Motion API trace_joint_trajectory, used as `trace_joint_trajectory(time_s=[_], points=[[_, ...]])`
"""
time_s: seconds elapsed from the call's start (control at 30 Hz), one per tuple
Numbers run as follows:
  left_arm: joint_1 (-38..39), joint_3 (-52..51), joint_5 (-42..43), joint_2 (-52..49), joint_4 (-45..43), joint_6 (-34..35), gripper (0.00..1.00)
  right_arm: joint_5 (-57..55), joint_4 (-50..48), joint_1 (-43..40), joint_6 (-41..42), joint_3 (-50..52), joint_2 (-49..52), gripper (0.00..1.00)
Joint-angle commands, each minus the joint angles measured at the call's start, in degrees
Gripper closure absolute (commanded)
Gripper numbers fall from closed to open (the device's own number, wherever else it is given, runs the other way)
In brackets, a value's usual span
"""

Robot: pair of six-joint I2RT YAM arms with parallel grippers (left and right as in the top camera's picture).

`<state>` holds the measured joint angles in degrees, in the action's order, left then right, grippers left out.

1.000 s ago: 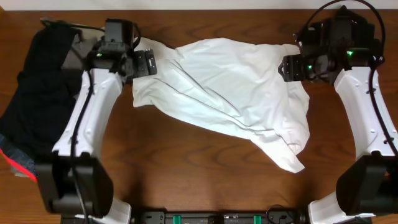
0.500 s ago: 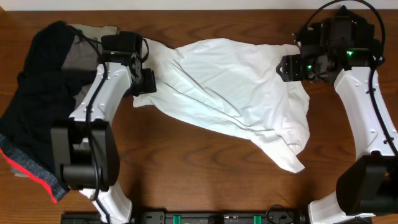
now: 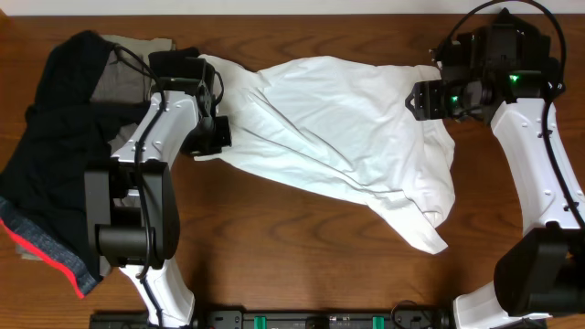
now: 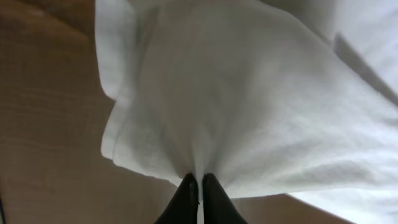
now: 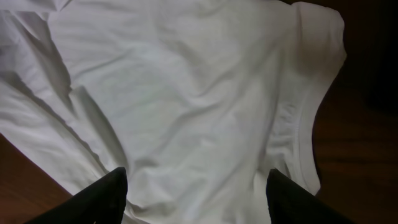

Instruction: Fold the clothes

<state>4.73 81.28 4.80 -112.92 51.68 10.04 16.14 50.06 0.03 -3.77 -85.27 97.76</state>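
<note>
A large white T-shirt (image 3: pixel 338 128) lies crumpled across the middle of the wooden table (image 3: pixel 274 265). My left gripper (image 3: pixel 215 134) is at the shirt's left edge, shut on a pinch of the white fabric. In the left wrist view the two black fingers (image 4: pixel 188 193) meet with the cloth (image 4: pixel 249 106) bunched between them. My right gripper (image 3: pixel 422 99) hovers over the shirt's upper right part, open. The right wrist view shows its fingertips (image 5: pixel 111 186) far apart above the fabric (image 5: pixel 186 93), near a sleeve hem.
A heap of dark clothes (image 3: pixel 55 155) lies along the left side of the table, with a grey garment (image 3: pixel 123 73) at its top and a red hem (image 3: pixel 46 245) at the lower left. Bare wood shows in front of the shirt.
My left gripper has come down and right from the shirt's top left corner to its left edge and has shut on the fabric. The right arm has not moved.
</note>
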Motion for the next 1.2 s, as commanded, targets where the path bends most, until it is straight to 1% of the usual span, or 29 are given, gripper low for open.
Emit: trace_joint_trajectory(time_s=[0.0,0.2,0.33,0.37,0.43,0.47,0.5,0.53,0.57,0.7,0.8,0.97,1.17], points=[[0.1,-0.1,0.6,0.8,2.8,-0.1,0.94,0.8,0.1,0.4,0.5,0.0,0.1,0.30],[0.1,-0.1,0.6,6.1,13.5,0.3,0.94,0.8,0.3,0.4,0.3,0.0,0.1,0.30],[0.1,-0.1,0.6,7.4,20.5,0.3,0.93,0.8,0.4,0.4,0.3,0.0,0.1,0.30],[0.1,-0.1,0.6,7.4,21.7,0.3,0.88,0.8,0.6,0.4,0.3,0.0,0.1,0.29],[0.1,-0.1,0.5,7.4,23.3,0.2,0.56,0.8,1.3,0.4,0.3,0.0,0.1,0.30],[0.1,-0.1,0.5,7.4,23.7,0.0,0.43,0.7,2.0,0.3,0.3,0.0,0.1,0.30],[0.1,-0.1,0.5,7.4,24.0,0.0,0.22,0.5,2.7,0.3,0.3,0.0,0.1,0.30],[0.1,-0.1,0.5,7.4,24.1,0.0,0.16,0.1,3.4,0.3,0.5,0.0,0.1,0.31],[0.1,-0.1,0.5,7.4,24.1,0.0,0.14,-0.4,4.1,0.3,0.8,0.0,0.1,0.31],[0.1,-0.1,-2.2,7.4,23.1,0.1,0.13,-1.8,6.6,0.1,1.6,0.0,0.1,0.32],[0.1,-0.1,-2.7,7.4,18.2,0.1,0.13,-1.8,7.2,-0.2,1.8,0.0,0.1,0.34],[0.1,-1.3,-2.7,7.1,5.8,-2.4,0.14,-1.7,7.1,-0.4,1.8,0.0,0.1,0.33],[0.1,-3.3,-3.3,3.4,0.7,-5.6,0.20,-1.8,7.1,-0.4,1.3,0.0,0.1,0.32]])
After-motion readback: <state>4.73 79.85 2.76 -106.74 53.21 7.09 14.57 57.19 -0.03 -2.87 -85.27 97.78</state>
